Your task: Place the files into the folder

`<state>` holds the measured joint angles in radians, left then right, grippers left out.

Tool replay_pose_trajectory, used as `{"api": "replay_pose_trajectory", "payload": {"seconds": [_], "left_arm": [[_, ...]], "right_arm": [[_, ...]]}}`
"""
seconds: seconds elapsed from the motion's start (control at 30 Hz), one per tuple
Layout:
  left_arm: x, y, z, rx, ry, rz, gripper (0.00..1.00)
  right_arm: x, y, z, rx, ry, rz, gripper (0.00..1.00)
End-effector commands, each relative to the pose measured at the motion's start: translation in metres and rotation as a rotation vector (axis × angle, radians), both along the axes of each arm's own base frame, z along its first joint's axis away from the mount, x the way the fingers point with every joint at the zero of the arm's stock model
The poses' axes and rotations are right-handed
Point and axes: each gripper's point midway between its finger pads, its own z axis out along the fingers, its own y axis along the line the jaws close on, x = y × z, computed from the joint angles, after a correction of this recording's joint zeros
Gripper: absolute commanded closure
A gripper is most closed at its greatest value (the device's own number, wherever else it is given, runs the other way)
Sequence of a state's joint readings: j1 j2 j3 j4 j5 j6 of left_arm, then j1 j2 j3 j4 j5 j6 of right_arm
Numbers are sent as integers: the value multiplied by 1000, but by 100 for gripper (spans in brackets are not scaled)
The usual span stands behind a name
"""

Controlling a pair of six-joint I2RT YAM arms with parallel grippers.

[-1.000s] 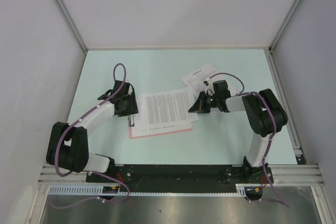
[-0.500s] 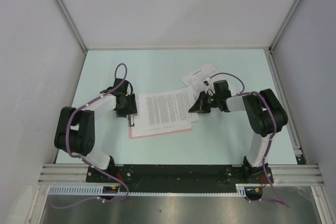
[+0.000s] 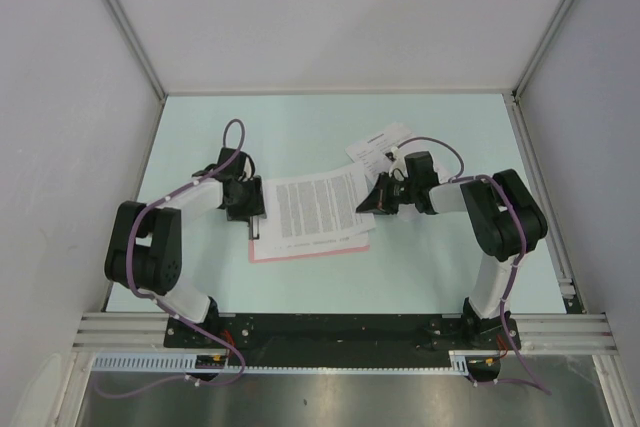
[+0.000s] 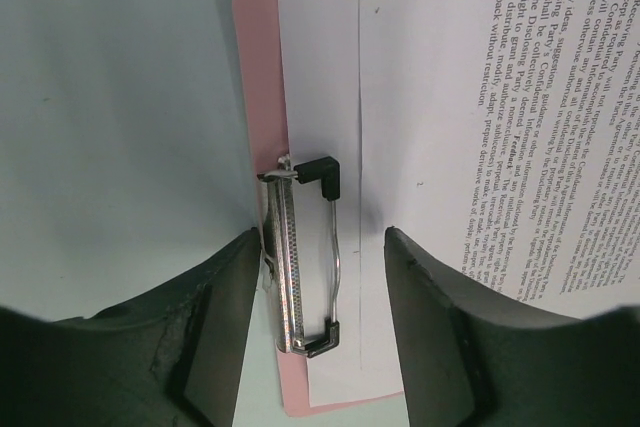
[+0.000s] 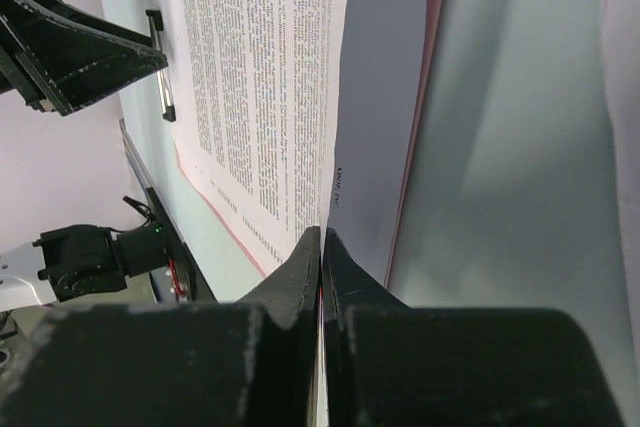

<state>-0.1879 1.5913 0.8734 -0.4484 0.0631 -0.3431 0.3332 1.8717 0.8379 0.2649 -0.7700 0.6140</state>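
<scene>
The pink folder point(image 3: 300, 253) lies flat in the middle of the table, its metal clip point(image 4: 300, 257) at the left short edge. One white sheet point(image 4: 318, 57) sits under the clip. A printed file point(image 3: 318, 209) lies on top, its left edge short of the clip. My left gripper point(image 3: 254, 213) is open, and its fingers straddle the clip point(image 3: 257, 225) in the left wrist view point(image 4: 322, 247). My right gripper point(image 5: 322, 233) is shut on the right edge of the printed file point(image 5: 255, 77) and holds that edge slightly raised above the folder point(image 5: 433, 47). It shows at the sheet's right edge in the top view point(image 3: 368, 203).
Another printed sheet point(image 3: 380, 145) lies on the table behind the right gripper, partly under the arm. Grey walls with metal rails enclose the table on the left, back and right. The arm bases stand on the black rail at the near edge.
My left arm has folded its elbow inward and brought its open gripper closer over the clip. My right gripper has stayed shut on the sheet and barely shifted.
</scene>
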Motion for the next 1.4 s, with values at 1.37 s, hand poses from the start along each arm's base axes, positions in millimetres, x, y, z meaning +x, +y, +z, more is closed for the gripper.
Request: {"api": "replay_pose_trajectory", "payload": {"seconds": [1.37], "left_arm": [[-27,1,-35,132,171,-127,74]], "right_arm": [[-2,16,7,32,-24,22,100]]}}
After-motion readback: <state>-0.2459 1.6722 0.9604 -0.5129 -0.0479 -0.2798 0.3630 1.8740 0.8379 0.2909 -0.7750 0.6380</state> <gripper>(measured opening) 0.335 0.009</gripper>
